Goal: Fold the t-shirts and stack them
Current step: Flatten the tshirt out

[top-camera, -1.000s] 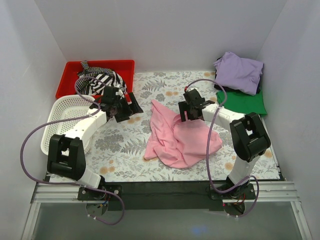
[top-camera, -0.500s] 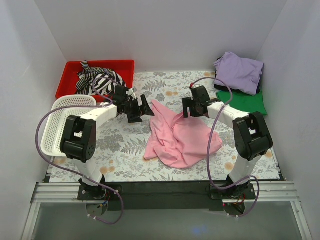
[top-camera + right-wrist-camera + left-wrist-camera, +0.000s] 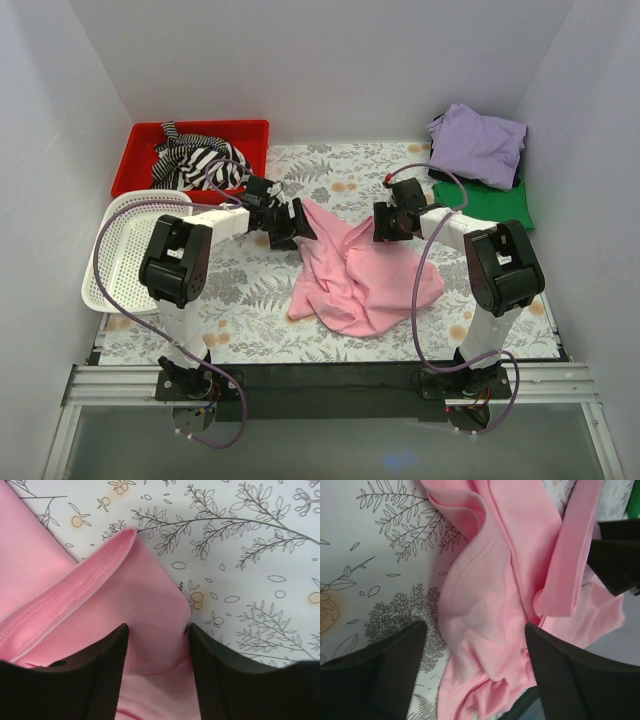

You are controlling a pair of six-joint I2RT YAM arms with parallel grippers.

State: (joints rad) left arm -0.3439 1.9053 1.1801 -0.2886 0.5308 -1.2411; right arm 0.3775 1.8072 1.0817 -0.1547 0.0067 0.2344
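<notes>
A light pink t-shirt (image 3: 355,272) lies crumpled in the middle of the floral table. My left gripper (image 3: 293,226) is down at its upper left edge. In the left wrist view this gripper (image 3: 476,655) is open wide, with bunched pink cloth (image 3: 480,605) between its fingers (image 3: 385,670). My right gripper (image 3: 392,222) is at the shirt's upper right edge. Seen from its wrist, the right gripper (image 3: 157,645) is open and straddles a folded pink hem (image 3: 145,605). A lavender t-shirt (image 3: 478,143) lies on a green one (image 3: 492,206) at the back right.
A red bin (image 3: 140,152) holding a black-and-white striped cloth (image 3: 195,163) stands at the back left. In front of it sits a white mesh basket (image 3: 120,250). White walls close in three sides.
My left arm has swung right, away from the basket, and reached the pink shirt's left edge. My right gripper has lowered slightly at the shirt's upper right edge.
</notes>
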